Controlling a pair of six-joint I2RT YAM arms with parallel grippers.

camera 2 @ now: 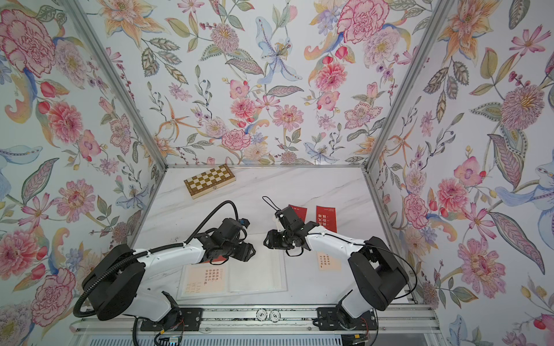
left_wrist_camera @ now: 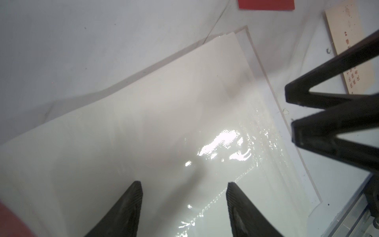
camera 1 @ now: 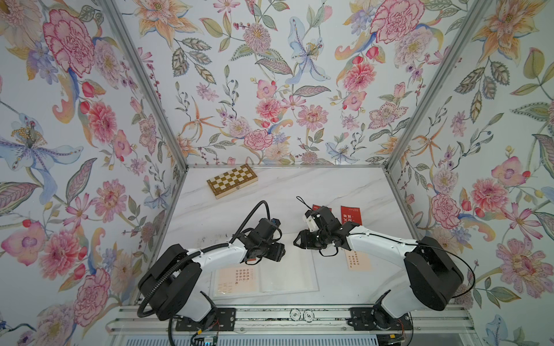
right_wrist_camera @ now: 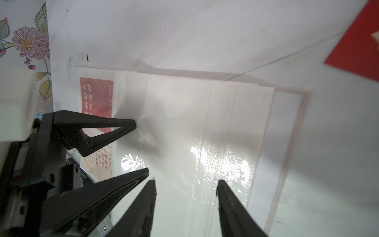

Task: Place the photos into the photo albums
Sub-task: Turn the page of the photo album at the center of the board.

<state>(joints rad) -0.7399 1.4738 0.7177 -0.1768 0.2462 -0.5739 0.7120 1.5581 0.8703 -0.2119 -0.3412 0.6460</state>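
The marble worktop (camera 1: 299, 185) was mostly bare, with open room behind the album (camera 1: 287, 277) and less in front, where its near edge lay close to the front rail (camera 1: 269, 323). The album lay open between the two arms. A chessboard box (camera 1: 232, 180) sat well apart at the back, out of any likely path. Both arms reached low over the glossy right-hand page. The left fingers (left_wrist_camera: 127, 209) stood apart and empty, and the right fingers (right_wrist_camera: 229, 209) were also apart with nothing between them. One left fingertip looked to be pressing the clear film, which creased around it. With the two pairs so near each other, they could knock together while working the same sleeve. The thin, slick film might also buckle, slip free, or drag the album toward the rail. A cream card (camera 1: 238, 280) already sat in the left-hand page. Two red cards (camera 1: 350, 215) lay loose beyond the right arm, and another cream card (camera 1: 358, 260) lay just beside the album's right edge.
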